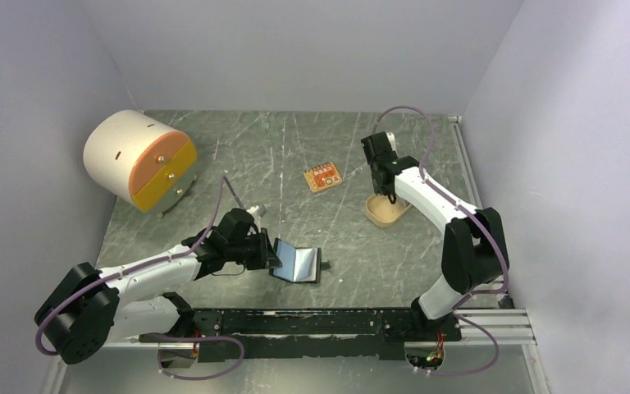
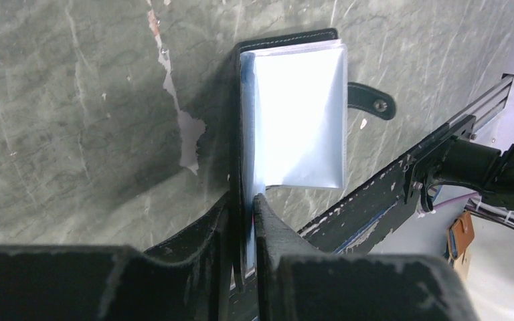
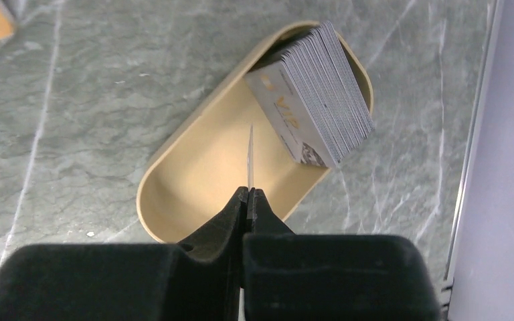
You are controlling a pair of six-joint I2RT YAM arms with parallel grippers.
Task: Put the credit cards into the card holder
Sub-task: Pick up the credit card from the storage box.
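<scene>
One credit card (image 3: 250,157) stands edge-on in your right gripper (image 3: 249,194), pinched tight between the fingers, over the tan oval tray (image 3: 194,180) near the table's (image 1: 238,156) right edge. The stack of credit cards (image 3: 318,93) leans in the tray's far end. The card holder (image 2: 301,114) lies open near the table's near edge, its snap tab (image 2: 371,101) flat. Your left gripper (image 2: 244,207) clamps the holder's left side, fingers closed on its cover and pocket leaves.
</scene>
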